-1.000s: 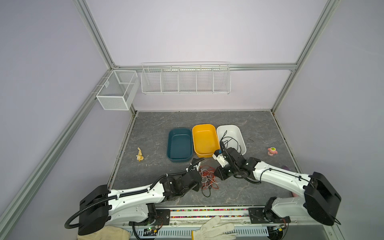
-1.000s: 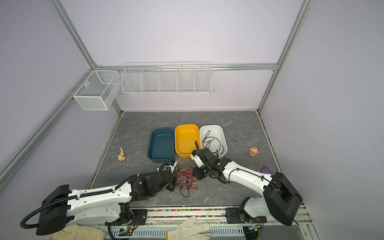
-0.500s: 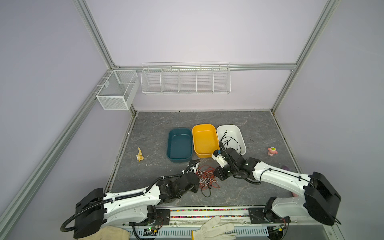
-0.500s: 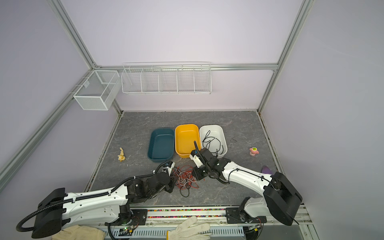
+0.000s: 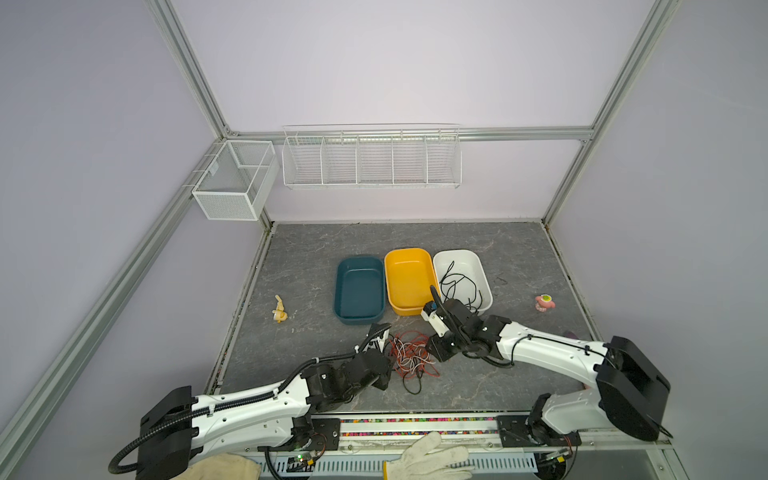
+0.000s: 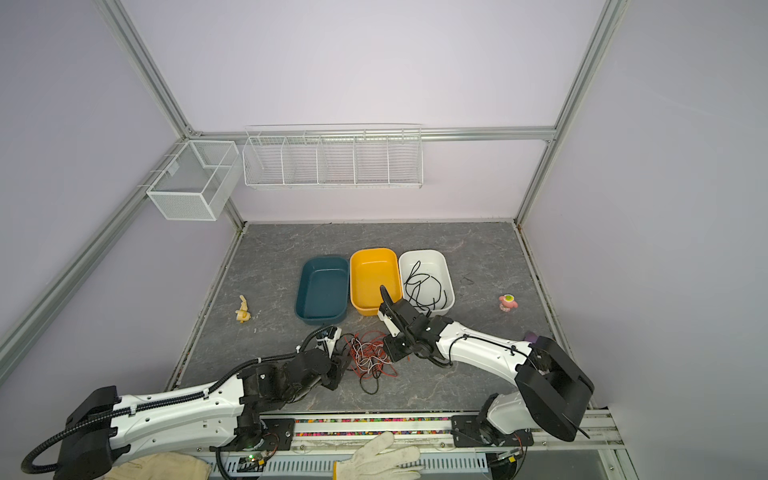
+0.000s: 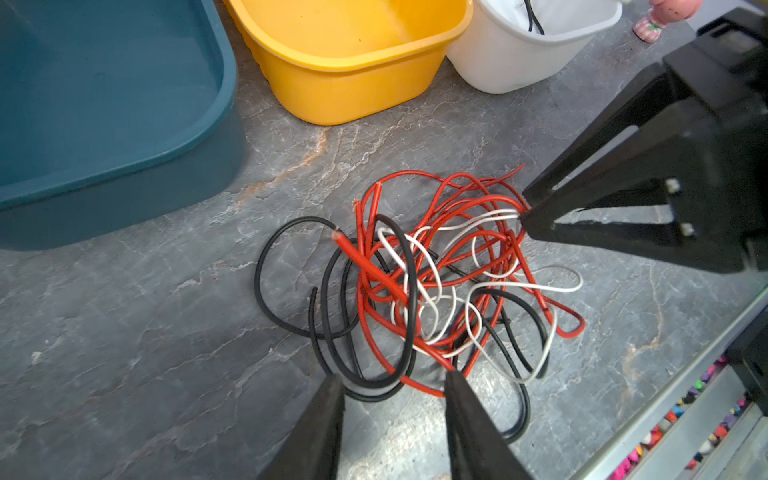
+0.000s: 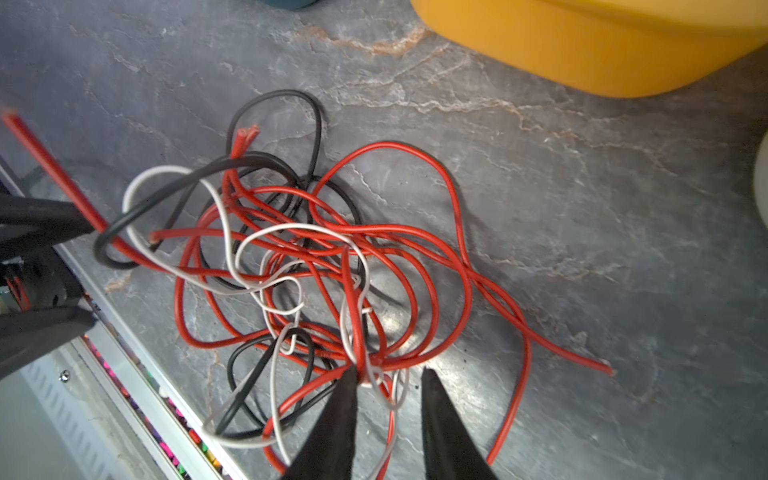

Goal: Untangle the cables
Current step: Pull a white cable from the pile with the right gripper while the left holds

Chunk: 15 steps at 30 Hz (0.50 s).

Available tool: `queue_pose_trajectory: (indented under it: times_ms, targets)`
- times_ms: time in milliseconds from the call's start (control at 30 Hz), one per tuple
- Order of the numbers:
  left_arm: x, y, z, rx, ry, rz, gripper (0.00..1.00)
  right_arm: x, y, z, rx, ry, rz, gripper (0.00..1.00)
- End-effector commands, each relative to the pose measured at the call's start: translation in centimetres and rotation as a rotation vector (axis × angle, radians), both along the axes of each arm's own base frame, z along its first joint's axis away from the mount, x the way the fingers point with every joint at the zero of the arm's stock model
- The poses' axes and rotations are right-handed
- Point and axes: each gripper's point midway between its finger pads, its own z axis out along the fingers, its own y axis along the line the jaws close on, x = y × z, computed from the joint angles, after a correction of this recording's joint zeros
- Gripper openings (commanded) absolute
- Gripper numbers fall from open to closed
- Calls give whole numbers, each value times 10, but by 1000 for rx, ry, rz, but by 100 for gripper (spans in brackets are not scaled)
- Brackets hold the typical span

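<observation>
The cables (image 5: 411,357) (image 6: 370,353) lie as one tangle of thin red, black and white wires on the grey table, in front of the tubs. My left gripper (image 5: 390,361) (image 7: 392,376) stands open at the tangle's left edge, where a black loop and a red strand (image 7: 424,282) cross just ahead of its tips. At the right edge my right gripper (image 5: 432,355) (image 8: 390,370) is open, with red and white strands (image 8: 316,266) lying loose between its fingers. Neither grips anything. Another black cable (image 5: 459,286) rests in the white tub.
A teal tub (image 5: 337,286), a yellow tub (image 5: 409,278) and a white tub (image 5: 484,282) stand in a row just behind the tangle. A yellow toy (image 5: 279,309) lies at the left and a pink toy (image 5: 544,302) at the right. The front rail carries a glove (image 5: 428,459).
Both grippers have gone from shut to open at the tangle. The left gripper has drawn back a little toward the front left. The right arm has hardly moved.
</observation>
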Motion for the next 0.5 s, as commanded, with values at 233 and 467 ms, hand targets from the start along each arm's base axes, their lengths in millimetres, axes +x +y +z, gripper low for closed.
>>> queue_pose_trajectory:
  times_ms: [233,467]
  targets:
    - [-1,7,-10,12,25,23,41,-5,4,-9,-1,18,42,16]
    - [-2,6,-13,22,29,23,42,-7,-1,-10,-3,2,50,7]
